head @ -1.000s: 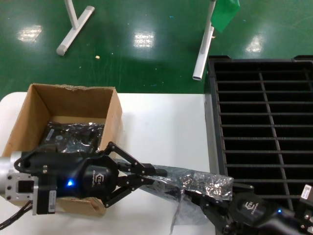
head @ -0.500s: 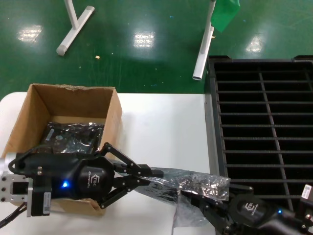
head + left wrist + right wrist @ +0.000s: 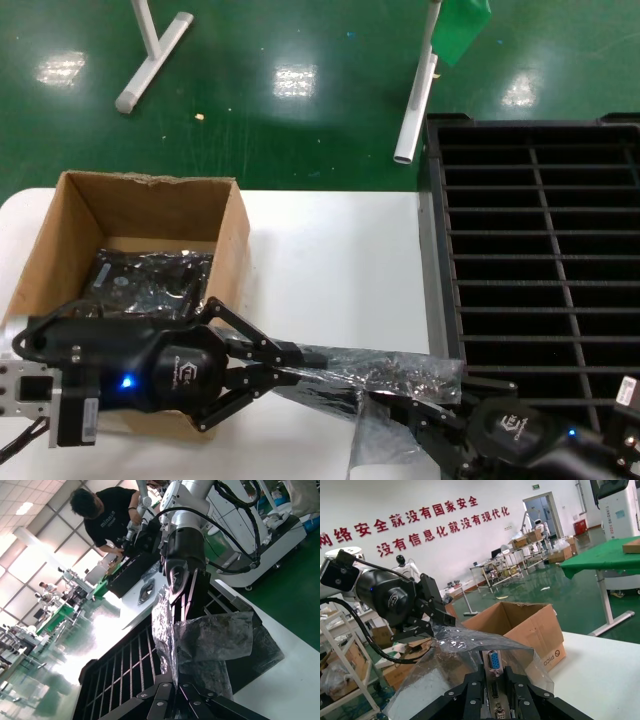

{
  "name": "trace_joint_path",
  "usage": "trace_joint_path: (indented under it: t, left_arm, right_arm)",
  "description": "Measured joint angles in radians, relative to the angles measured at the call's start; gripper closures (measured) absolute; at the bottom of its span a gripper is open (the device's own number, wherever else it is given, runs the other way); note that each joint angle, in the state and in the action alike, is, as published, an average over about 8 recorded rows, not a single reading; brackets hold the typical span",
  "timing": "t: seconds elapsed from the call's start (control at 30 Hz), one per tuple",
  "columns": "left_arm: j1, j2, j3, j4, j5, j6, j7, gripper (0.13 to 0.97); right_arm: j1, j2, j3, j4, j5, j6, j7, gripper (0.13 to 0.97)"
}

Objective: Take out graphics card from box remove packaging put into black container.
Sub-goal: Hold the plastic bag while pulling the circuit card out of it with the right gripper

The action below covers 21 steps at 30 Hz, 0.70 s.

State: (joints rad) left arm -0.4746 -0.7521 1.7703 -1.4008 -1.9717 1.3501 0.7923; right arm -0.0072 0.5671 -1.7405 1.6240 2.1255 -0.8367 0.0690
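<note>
Stripping the packaging (image 3: 385, 368) off the graphics card (image 3: 494, 666) looks to be the step in hand, out over the white bench (image 3: 330, 260) between the box (image 3: 130, 215) and the black container (image 3: 540, 240). The left gripper (image 3: 290, 355) has its fingers pinched narrow on one end of the silver bag; the right gripper (image 3: 415, 405), low by the container's near corner, holds the other end, and its wrist view shows the fingers closed on the card's edge, blue connector (image 3: 495, 661) standing up inside the open bag mouth. The card is thus partly bagged and held in the air, not yet in the container. Next, I judge, the two arms need to draw apart so the bag slides clear, then the right one carries the bare card to a slot. Only the right wrist view shows the card itself; the head view shows just crinkled film, plus another bagged item (image 3: 150, 280) lying in the box
</note>
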Motion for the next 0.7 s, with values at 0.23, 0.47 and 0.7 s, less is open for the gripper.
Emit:
trace_joint_path:
  t: [0.23, 0.47, 0.7]
  left_arm:
    - [-0.004, 0.003, 0.0, 0.007, -0.002, 0.002, 0.0, 0.955]
    - [-0.009, 0.008, 0.004, 0.014, -0.002, 0.005, 0.001, 0.955]
    - [-0.017, 0.012, 0.008, 0.021, 0.001, 0.007, 0.003, 0.955]
  right_arm:
    - [0.004, -0.002, -0.004, -0.003, -0.005, 0.006, 0.002, 0.87]
    - [0.005, -0.003, -0.006, -0.004, -0.009, 0.011, 0.003, 0.856]
    - [0.006, -0.001, -0.006, -0.006, -0.006, 0.009, 0.008, 0.826]
